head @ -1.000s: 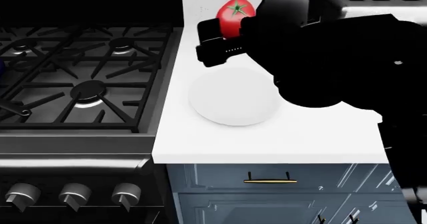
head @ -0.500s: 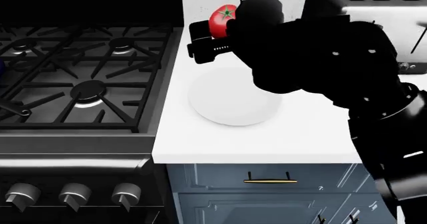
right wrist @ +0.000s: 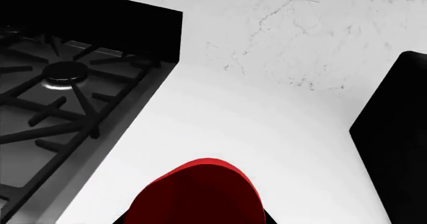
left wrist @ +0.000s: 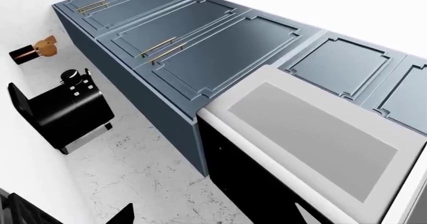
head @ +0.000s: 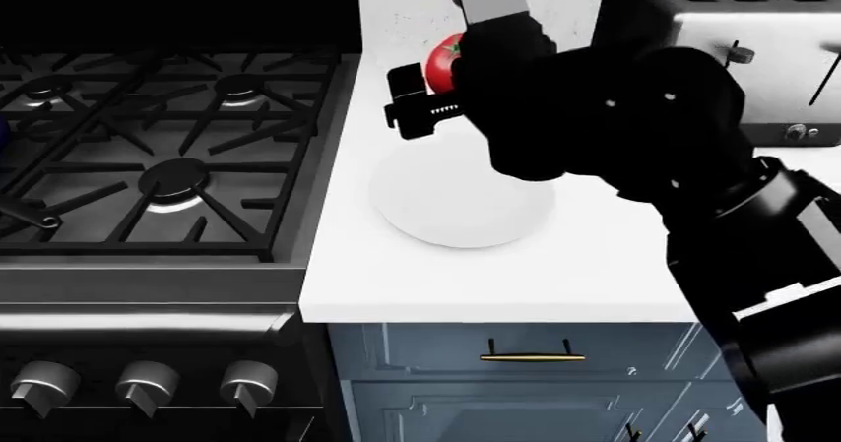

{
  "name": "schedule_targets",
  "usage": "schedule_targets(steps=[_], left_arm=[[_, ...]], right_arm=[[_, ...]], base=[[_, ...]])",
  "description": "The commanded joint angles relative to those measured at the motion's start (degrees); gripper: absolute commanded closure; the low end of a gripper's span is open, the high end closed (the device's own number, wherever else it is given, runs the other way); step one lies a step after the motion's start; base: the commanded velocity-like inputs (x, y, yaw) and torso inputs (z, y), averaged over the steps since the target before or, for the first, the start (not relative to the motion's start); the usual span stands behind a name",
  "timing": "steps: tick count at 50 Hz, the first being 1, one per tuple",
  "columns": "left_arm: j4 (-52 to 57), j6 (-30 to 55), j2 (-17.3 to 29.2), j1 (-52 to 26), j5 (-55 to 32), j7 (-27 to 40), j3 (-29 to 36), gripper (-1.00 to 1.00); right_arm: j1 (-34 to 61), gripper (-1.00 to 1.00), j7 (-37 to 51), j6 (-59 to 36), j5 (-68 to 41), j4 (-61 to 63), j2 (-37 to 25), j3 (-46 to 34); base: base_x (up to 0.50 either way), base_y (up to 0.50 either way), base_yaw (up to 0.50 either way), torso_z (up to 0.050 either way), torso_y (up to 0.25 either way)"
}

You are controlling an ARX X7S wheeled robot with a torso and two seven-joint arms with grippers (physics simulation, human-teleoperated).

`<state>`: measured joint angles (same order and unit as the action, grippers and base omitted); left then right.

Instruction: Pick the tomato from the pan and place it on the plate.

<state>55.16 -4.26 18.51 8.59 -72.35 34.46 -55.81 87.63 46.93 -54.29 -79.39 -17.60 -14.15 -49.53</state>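
My right gripper [head: 438, 80] is shut on the small red tomato [head: 443, 61] and holds it in the air over the far edge of the white plate [head: 460, 206], which lies on the white counter. In the right wrist view the tomato [right wrist: 197, 194] fills the space between the jaws, above the counter. Only a navy sliver of the pan [head: 4, 132] and its black handle [head: 27, 216] show at the stove's left edge. My left gripper [left wrist: 213, 220] is out of the head view; its wrist view shows its dark tips apart with nothing between them.
The gas stove [head: 171, 147] with black grates is left of the plate, with knobs [head: 145, 383] below. A toaster [head: 736, 29] stands at the back right. Blue cabinet drawers [head: 526, 363] are under the counter [head: 394, 284]. The left wrist view shows blue cabinets [left wrist: 220, 49].
My right gripper has carried the tomato slightly left and then down, closer to the plate. The plate and stove have not moved.
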Motion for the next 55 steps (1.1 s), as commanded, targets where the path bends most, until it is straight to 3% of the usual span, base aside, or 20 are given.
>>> schedule_targets(steps=[1,25,55], left_arm=[[-0.03,-0.1,0.12,-0.05,0.3,0.1,0.37,-1.0],[-0.06,-0.72,0.19,0.42,0.3,0.06,0.49,-1.0],[-0.5,-1.34,-0.04,0.61,0.77,-0.46,1.1,-1.0]], right_arm=[[-0.24,1.0,-1.16,0.53,2.36,-2.59,0.15,-0.22],[-3.57,1.0,-2.15,4.67,0.51,-6.44,0.55,2.74],[-2.8,1.0,-6.42,2.67,2.75,-10.71,3.07,-1.8]], base=[[0.0,0.0,0.0,0.0,0.0],[0.0,0.0,0.0,0.001,0.0],[0.0,0.0,0.0,0.0,0.0]])
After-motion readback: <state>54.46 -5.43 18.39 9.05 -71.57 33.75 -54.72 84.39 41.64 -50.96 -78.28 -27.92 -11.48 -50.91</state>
